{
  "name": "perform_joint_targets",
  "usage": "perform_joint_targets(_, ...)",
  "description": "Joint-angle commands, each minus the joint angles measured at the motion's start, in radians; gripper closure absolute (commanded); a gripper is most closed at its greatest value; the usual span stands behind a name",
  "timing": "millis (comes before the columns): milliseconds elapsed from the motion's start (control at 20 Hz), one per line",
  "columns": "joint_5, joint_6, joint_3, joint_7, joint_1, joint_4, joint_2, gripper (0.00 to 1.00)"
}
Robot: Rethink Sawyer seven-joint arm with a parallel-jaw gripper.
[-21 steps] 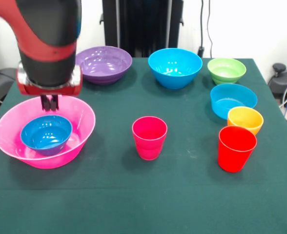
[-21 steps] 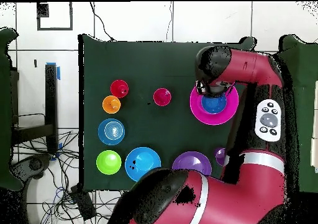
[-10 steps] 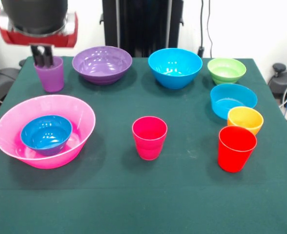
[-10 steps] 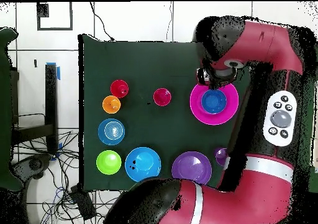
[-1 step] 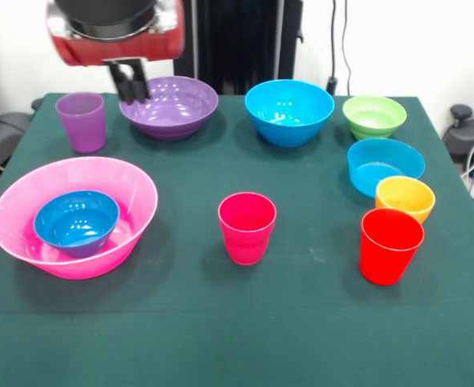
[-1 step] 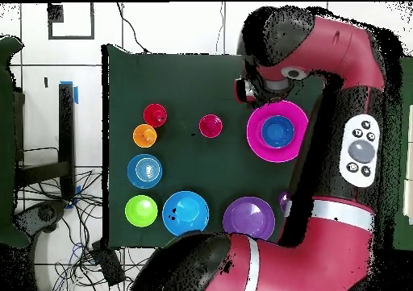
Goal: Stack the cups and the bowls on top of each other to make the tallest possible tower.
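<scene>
High above the green table, the gripper hangs near the front rim of the huge pink bowl. Its two dark fingers look pressed close together with nothing between them, so it's empty as far as I can see.

Just left of the large purple bowl the translucent purple cup stands upright, mouth up, long axis vertical, apart from the bowl. Same deal for the magenta-pink cup in the middle of the table and the red cup at front right: both upright, openings facing up.

Front left sits the huge pink bowl, flat on the table, with the small dark blue bowl nested inside, open side up. That's the whole tower so far.

Along the back, the large blue bowl sits right of the purple one, then the green bowl. Down the right side come the cyan bowl and the small orange bowl, which touches or nearly touches the red cup in front of it. All rest open side up.

From overhead, the arm curves round the pink bowl's side. No readable writing on any cup or bowl.
</scene>
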Motion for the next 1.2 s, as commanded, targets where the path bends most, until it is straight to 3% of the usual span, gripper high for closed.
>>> perform_joint_targets(50,0.04,0.031,0.08,0.111,0.069,0.071,0.018,1.0)
perform_joint_targets(450,0.042,0.004,0.021,0.198,0.139,0.099,0.014,1.0)
perform_joint_targets(1200,0.046,0.136,-0.063,0.36,0.224,0.053,0.03,1.0)
